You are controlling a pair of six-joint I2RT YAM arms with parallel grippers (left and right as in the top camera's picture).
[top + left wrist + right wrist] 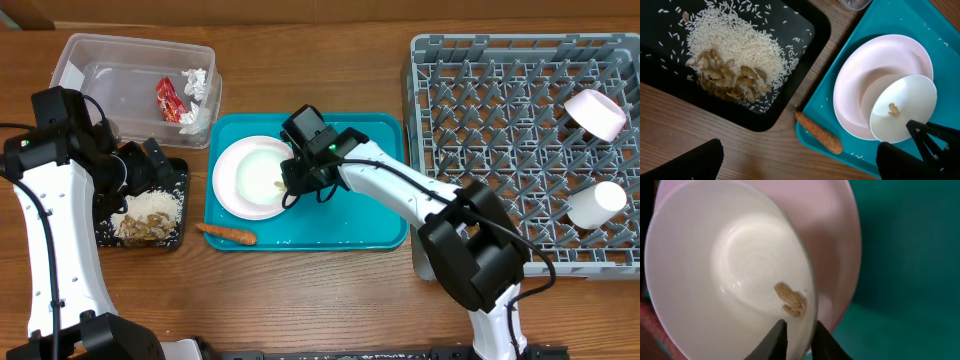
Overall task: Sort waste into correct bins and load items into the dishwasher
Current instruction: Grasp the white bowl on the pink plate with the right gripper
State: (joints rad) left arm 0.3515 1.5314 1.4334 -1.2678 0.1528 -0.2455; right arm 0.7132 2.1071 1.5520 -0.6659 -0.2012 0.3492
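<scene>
**Pinching a Slick Bowl by Its Rim**

Nipping the near edge of the white bowl point(730, 270), the right gripper point(797, 335) has one finger inside the rim and one outside, still closing on the thin wall. The bowl sits tilted on the white plate point(860, 65), which lies on the teal tray point(370, 225). A single beige scrap point(790, 300) clings to the bowl's glossy inside, just above the fingers.

The bowl looks light but hard and smooth, and likely to slip or pivot in a narrow pinch; a deeper bite on the rim would probably steady it. A drop onto the plate could chip either piece.

The left gripper point(800, 150) hangs with its jaws wide apart and nothing between them, near the black tray point(800, 20) heaped with rice point(735, 45).

A carrot piece point(818, 133) lies at the teal tray's corner, close to the plate. The clear tub point(75, 55) holds a red wrapper point(168, 100) and a tissue point(195, 82). Across the counter point(300, 60), the grey dish rack point(480, 120) carries a cup point(597, 203) and a second bowl point(595, 113), with open pegs between.
</scene>
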